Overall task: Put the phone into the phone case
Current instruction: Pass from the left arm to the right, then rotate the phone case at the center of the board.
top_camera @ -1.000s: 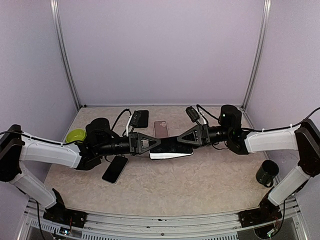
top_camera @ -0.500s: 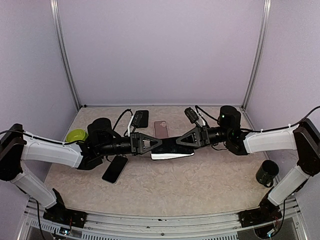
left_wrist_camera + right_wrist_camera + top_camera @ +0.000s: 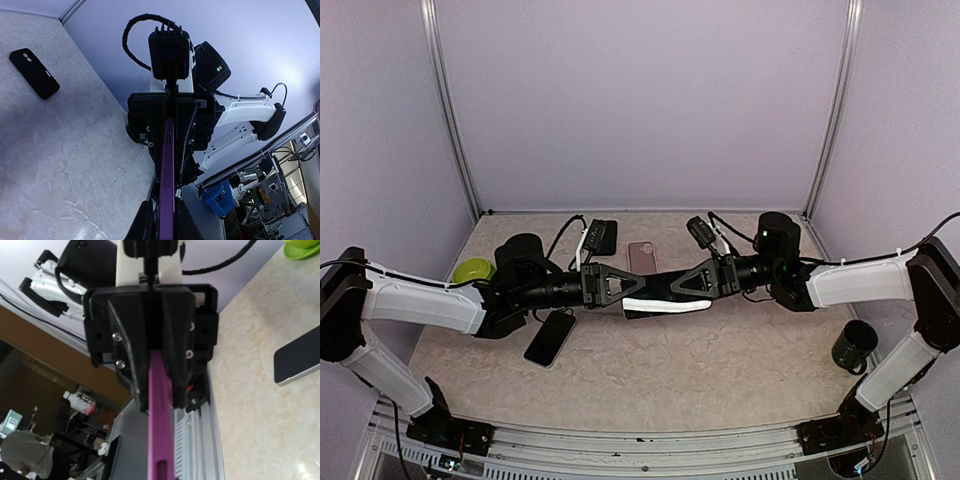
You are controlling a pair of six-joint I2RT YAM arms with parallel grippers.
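Purple phone [image 3: 665, 303] clamped from both ends
The left gripper [image 3: 636, 290] and right gripper [image 3: 674, 290] each pinch it, edge-up, just beyond the black phone [image 3: 550, 338].

Four phone-shaped slabs are in view: one purple slab [image 3: 166, 170], one dark-screened slab [image 3: 550, 338], one black slab [image 3: 603, 236] and one brownish-pink slab [image 3: 642, 257]. There is one green bowl [image 3: 472, 270] and one black cup [image 3: 855, 345]. Two grippers show, the left gripper [image 3: 635, 290] and the right gripper [image 3: 675, 289].

Purple phone airborne, edge-on, roughly level.
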